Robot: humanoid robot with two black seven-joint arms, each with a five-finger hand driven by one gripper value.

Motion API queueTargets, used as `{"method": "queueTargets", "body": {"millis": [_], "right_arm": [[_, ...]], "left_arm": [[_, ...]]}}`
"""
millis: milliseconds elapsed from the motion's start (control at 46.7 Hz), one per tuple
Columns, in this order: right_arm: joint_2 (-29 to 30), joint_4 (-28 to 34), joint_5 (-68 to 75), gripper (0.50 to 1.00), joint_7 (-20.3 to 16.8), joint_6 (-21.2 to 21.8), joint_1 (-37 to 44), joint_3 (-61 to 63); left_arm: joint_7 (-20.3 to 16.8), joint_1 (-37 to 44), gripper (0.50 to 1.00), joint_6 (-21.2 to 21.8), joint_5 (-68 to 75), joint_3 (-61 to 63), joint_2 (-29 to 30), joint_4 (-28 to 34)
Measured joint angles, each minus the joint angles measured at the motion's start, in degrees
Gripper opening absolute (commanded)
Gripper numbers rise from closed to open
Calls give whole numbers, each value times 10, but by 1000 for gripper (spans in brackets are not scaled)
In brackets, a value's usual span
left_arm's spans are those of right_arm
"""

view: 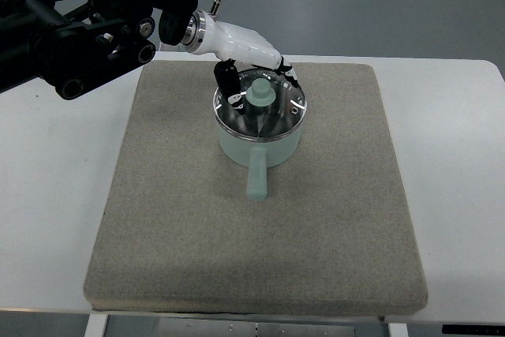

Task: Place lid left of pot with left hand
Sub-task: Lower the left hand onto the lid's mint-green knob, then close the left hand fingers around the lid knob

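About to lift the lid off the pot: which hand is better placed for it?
Left. The left hand is already over the pot, its fingers around the lid knob. No right arm is in view.

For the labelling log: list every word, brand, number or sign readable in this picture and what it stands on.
None can be read.
Pot, lid, knob: no print shows.
Grey mat and white table: plain.
Left hand, at the lid's knob: no marking legible.
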Motion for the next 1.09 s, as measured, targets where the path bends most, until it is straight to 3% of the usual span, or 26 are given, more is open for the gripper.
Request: {"method": "queueTargets", "body": {"millis": [257, 493, 1092], "right_arm": [[0, 0, 0, 921, 0, 0, 0, 0], [0, 0, 0, 921, 0, 0, 0, 0], [0, 0, 0, 921, 0, 0, 0, 0]], "left_arm": [[1, 0, 844, 0, 5, 0, -9, 16], [2, -1, 786, 2, 7, -1, -13, 22], [1, -12, 784, 1, 5, -2, -11, 23]]}}
